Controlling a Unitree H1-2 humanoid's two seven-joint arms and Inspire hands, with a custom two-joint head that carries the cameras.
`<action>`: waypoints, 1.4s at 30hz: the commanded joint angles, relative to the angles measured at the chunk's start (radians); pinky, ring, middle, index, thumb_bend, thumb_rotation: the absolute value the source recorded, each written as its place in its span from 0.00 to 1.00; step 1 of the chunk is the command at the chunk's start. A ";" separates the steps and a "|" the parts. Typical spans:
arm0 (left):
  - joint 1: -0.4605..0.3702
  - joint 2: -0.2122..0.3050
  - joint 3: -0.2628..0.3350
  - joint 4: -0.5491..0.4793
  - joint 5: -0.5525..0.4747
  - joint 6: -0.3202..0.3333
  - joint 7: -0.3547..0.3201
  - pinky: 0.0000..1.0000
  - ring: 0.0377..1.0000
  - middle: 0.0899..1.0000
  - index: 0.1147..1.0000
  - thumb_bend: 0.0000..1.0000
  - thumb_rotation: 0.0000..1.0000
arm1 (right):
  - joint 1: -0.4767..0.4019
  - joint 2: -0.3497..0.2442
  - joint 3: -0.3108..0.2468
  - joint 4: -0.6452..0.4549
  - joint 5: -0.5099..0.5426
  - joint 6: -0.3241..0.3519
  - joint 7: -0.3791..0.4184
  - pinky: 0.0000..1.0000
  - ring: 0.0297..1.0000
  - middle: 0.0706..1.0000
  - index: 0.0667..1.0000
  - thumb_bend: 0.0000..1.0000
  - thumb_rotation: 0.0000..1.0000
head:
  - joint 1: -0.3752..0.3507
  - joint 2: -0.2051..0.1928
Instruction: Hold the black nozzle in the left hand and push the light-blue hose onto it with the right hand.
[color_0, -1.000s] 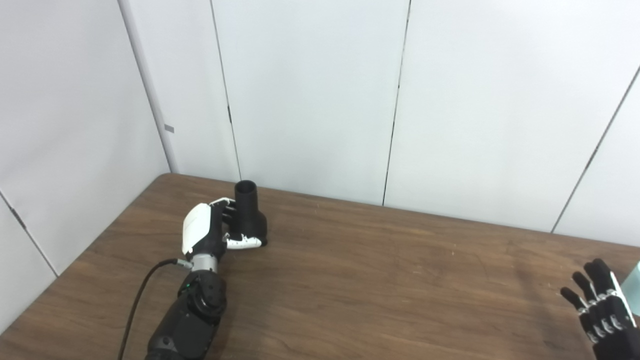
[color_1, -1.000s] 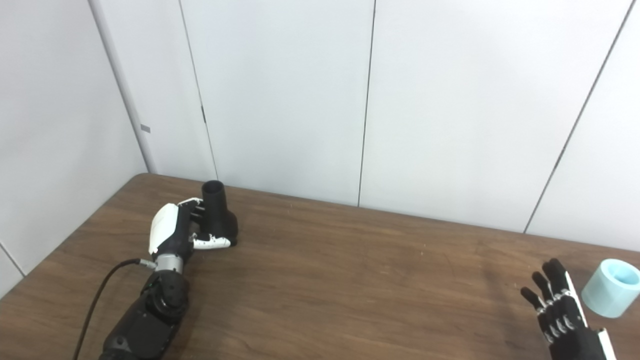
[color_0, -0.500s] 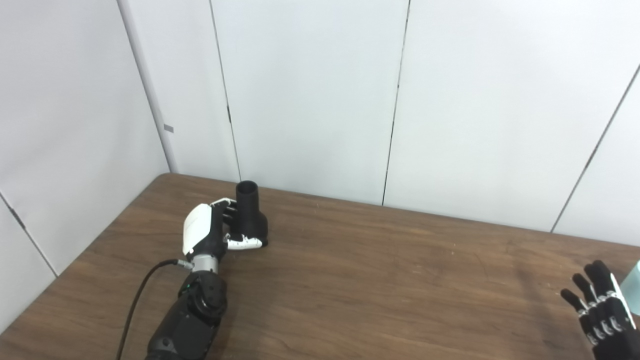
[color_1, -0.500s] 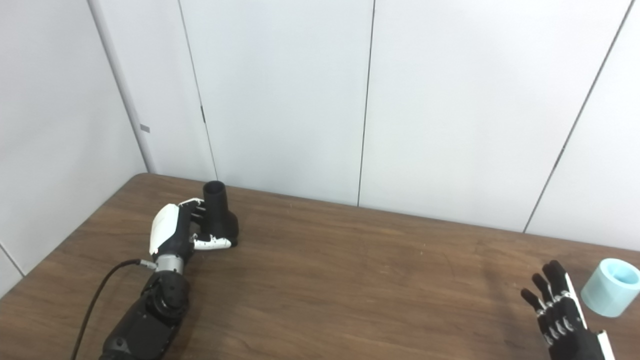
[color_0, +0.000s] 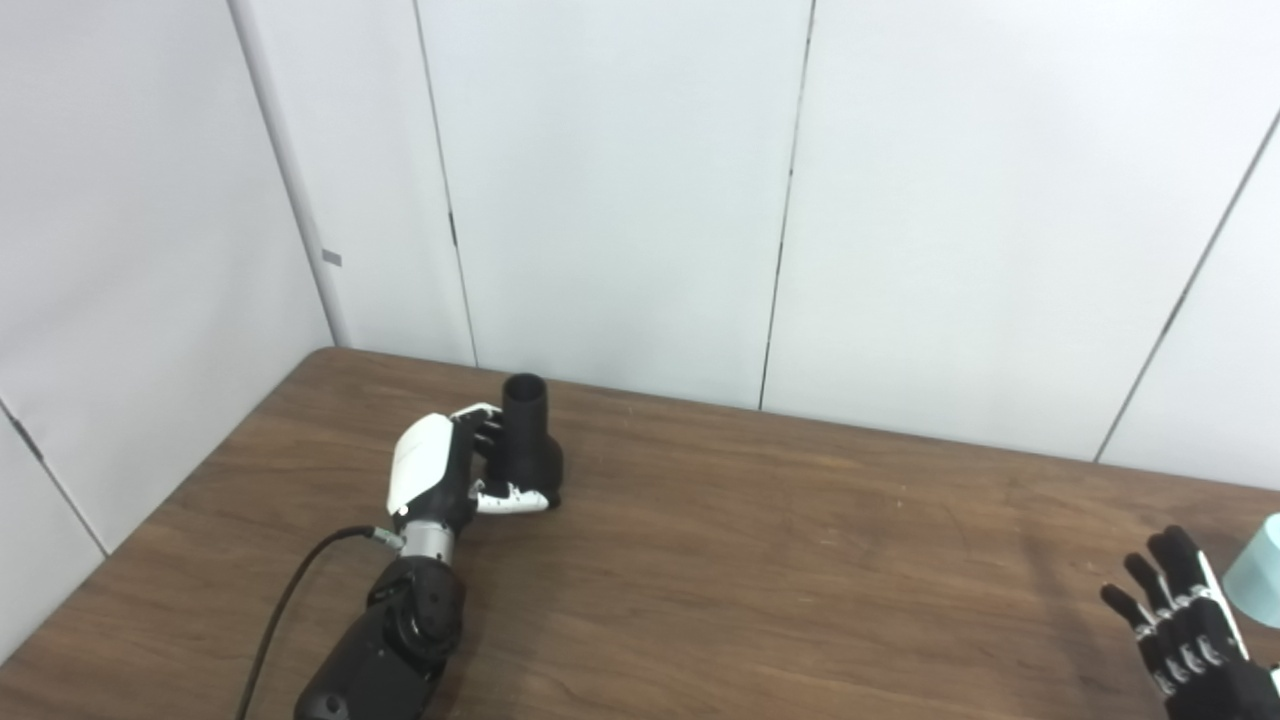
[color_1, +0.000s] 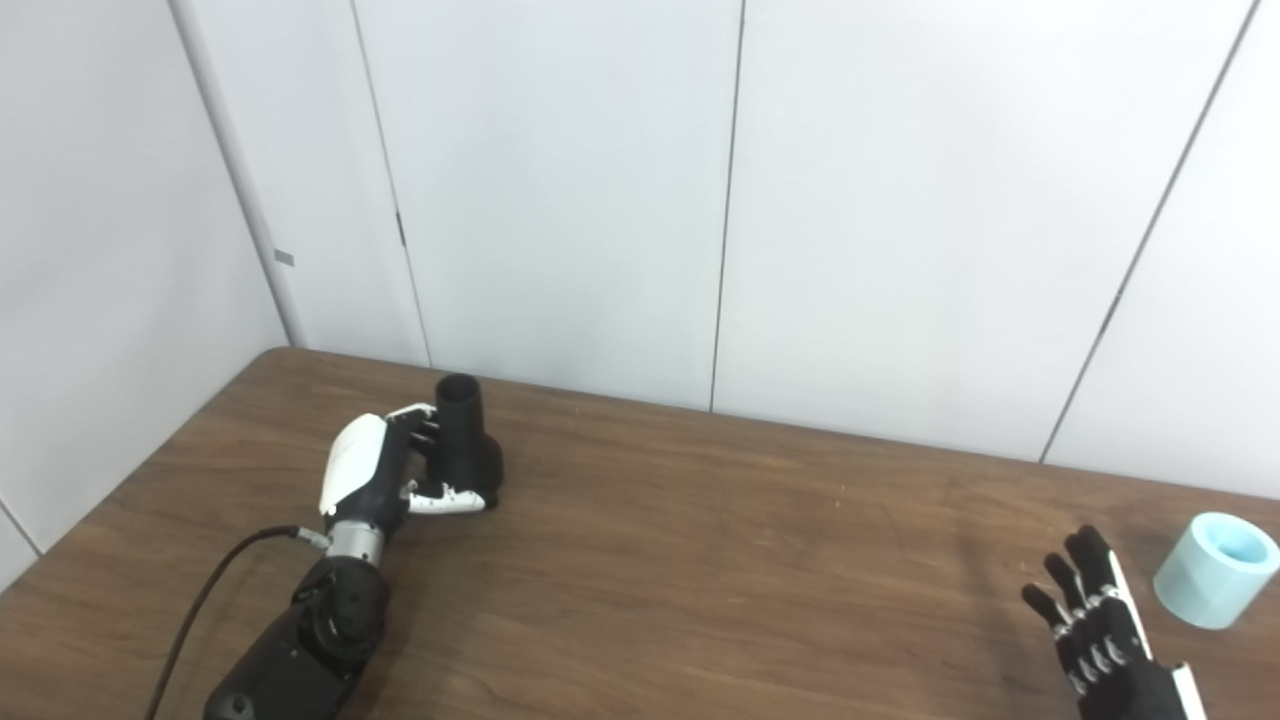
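Table (color_1: 700, 580) edge: hose (color_1: 1215, 570) (upright)

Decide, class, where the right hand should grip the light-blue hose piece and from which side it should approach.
Grip the light-blue hose around its curved outer wall, approaching from its left, where the open right hand waits. Its open end tilts up; probably keep that mouth uncovered for the black nozzle.

Two head cameras, looking down, sharing table (color_0: 760, 560)
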 joint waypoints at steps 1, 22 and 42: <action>0.042 -0.026 -0.090 0.027 0.066 -0.015 -0.082 0.77 0.58 0.46 0.40 0.52 0.00 | 0.046 0.032 0.015 0.020 0.004 0.006 -0.007 0.90 0.98 1.00 1.00 0.79 1.00 | -0.001 0.004; 0.113 -0.025 -0.268 -0.155 0.113 0.042 -0.208 0.87 0.63 0.49 0.38 0.52 0.00 | 0.037 0.046 0.027 -0.069 -0.014 0.090 -0.028 0.90 0.98 1.00 1.00 0.81 1.00 | -0.046 0.085; 0.161 -0.058 -0.384 -0.247 0.126 0.077 -0.310 0.90 0.65 0.49 0.37 0.52 0.00 | 0.035 0.059 0.040 -0.129 -0.027 0.151 -0.047 0.92 0.98 1.00 1.00 0.82 1.00 | -0.104 0.122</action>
